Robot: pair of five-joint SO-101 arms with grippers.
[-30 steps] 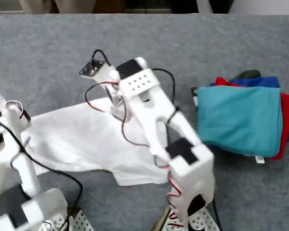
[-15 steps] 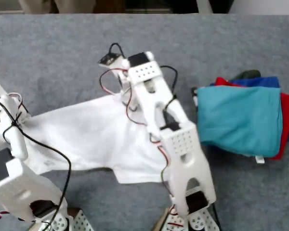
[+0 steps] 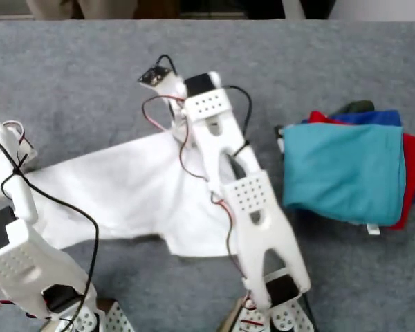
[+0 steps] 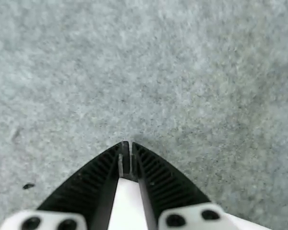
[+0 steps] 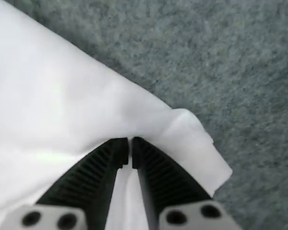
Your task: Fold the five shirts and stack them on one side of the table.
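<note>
While right hand [image 5: 129, 151] pinches the white shirt [image 3: 124, 187], folded shirts [image 3: 342, 173] lie apart.

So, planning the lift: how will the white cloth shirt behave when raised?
Probably floppy: the white cloth shirt bunches and creases at the right gripper. Likely light, as its folded edge looks thin. It may sag between grips and drag on the fuzzy grey table.

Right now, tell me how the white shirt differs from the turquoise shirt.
The white shirt lies folded in half lengthwise; the turquoise shirt is folded smaller. The right tool pinches the white shirt; nothing grips the turquoise shirt. The white shirt lies directly on the table; the turquoise shirt tops a stack. Both look plain-coloured.
</note>
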